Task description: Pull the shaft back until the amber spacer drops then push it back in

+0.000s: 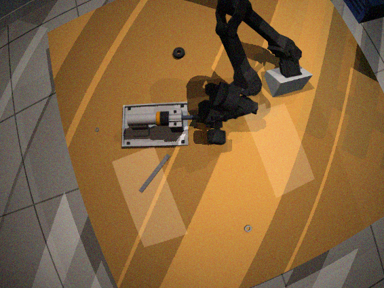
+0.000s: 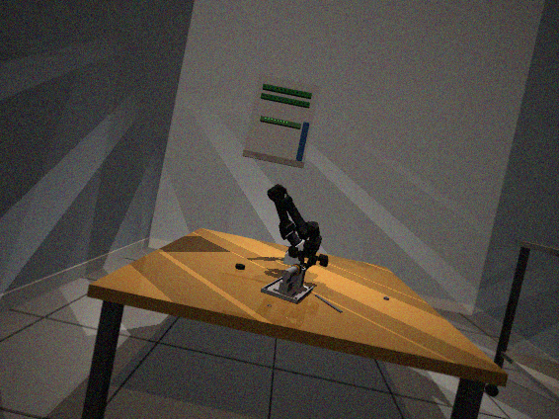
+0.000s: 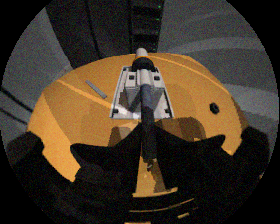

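1. Shaft (image 1: 188,117) (image 3: 147,106) lies lengthwise over the base plate (image 1: 123,132) (image 2: 276,295) (image 3: 169,105), its exposed length running out past the plate's edge to the hand (image 1: 199,117) (image 2: 303,266) (image 3: 145,126).
2. Hand state: closed on the shaft's outer end, one finger on either side of it in our wrist view.
3. We find the amber spacer (image 1: 158,118) (image 2: 297,269) on the assembly, between the pale round housing (image 1: 139,118) (image 3: 141,52) and a thick black ring (image 1: 164,118) (image 3: 143,64). It has not dropped to the surface (image 1: 210,190) (image 2: 198,287) (image 3: 199,84).
4. On the black ring's other side we note a pale support block (image 1: 175,118) (image 3: 144,79); the shaft emerges from its outer side.
5. Loose items: we record a flat grey bar (image 1: 155,173) (image 2: 328,303) (image 3: 96,89) lying near the plate, at a slant to it. On the plate's opposite side, well apart, lies a black collar (image 1: 174,54) (image 2: 240,267) (image 3: 214,108).
6. We also see a small metal ring (image 1: 245,230) (image 2: 386,298), far from the plate, and a tiny round piece (image 1: 97,129) (image 2: 269,305) beyond the housing end. The latter is too small for us to identify.
7. Arm (image 1: 235,51) (image 2: 295,214) rises from a grey mount (image 1: 288,87), bending over and down to the shaft.
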You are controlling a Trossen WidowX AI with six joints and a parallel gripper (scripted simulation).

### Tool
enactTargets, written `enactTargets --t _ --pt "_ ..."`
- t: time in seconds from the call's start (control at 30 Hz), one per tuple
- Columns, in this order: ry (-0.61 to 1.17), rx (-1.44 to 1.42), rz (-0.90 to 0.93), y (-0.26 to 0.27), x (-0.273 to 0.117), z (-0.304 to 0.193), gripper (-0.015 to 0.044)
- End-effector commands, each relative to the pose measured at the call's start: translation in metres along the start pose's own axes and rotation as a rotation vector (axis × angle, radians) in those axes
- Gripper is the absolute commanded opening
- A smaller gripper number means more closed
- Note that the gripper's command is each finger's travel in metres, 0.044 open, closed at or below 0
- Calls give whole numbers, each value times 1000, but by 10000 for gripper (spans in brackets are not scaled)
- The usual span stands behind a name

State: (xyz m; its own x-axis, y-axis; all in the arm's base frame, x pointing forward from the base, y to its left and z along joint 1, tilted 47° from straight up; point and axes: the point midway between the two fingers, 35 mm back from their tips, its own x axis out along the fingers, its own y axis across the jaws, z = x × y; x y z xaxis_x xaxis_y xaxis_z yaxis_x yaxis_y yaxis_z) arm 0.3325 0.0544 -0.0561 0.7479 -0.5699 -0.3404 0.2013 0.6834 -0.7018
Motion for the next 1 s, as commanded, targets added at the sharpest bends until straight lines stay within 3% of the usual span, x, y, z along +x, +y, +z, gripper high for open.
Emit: enactTargets --t 0.0,0.97 --pt "0 3 -4 0 -1 -1 0" --pt "0 3 -4 0 -4 -3 0"
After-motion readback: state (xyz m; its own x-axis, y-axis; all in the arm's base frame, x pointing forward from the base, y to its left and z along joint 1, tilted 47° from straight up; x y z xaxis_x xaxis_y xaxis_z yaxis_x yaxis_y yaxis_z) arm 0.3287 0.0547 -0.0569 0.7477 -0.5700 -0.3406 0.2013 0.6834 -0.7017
